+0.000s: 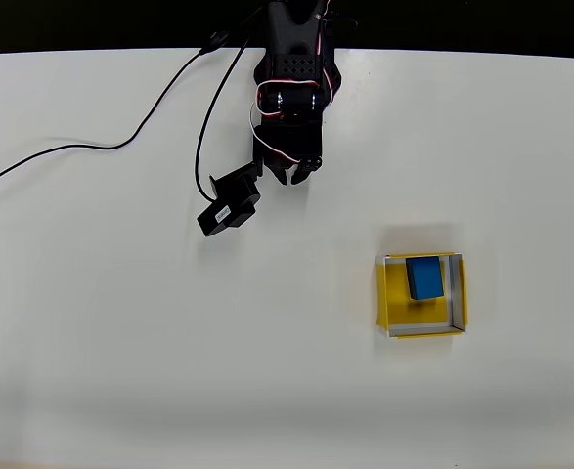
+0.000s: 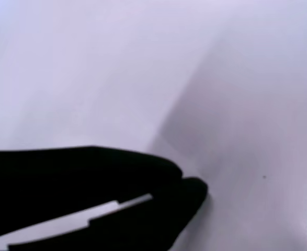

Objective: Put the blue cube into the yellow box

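In the overhead view the blue cube [image 1: 424, 278] lies inside the yellow box [image 1: 392, 305], against the box's upper right part, on the right side of the white table. My gripper [image 1: 295, 177] hangs near the top middle of the table, well up and left of the box, and holds nothing. The wrist view has the black fingers [image 2: 143, 172] meeting at their tips, so my gripper [image 2: 189, 184] is shut above bare white table.
A black wrist camera [image 1: 229, 206] sticks out to the left of the arm. Two black cables [image 1: 120, 145] run from the arm's base across the upper left of the table. The table's far edge [image 1: 463, 51] borders a dark strip.
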You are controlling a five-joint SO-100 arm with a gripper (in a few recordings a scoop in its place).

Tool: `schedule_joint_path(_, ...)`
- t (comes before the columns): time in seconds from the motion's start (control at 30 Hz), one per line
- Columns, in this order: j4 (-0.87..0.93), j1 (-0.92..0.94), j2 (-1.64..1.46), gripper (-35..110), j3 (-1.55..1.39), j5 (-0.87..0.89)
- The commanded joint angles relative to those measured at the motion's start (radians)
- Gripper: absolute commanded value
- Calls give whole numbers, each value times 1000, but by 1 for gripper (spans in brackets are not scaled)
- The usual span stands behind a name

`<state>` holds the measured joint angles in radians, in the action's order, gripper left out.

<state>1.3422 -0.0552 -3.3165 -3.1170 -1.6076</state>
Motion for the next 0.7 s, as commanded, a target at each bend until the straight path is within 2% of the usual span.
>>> schedule_joint_path(0.0,17,0,-28,0,-29,-6)
schedule_joint_path(0.67,17,-38,-26,0,-29,-8)
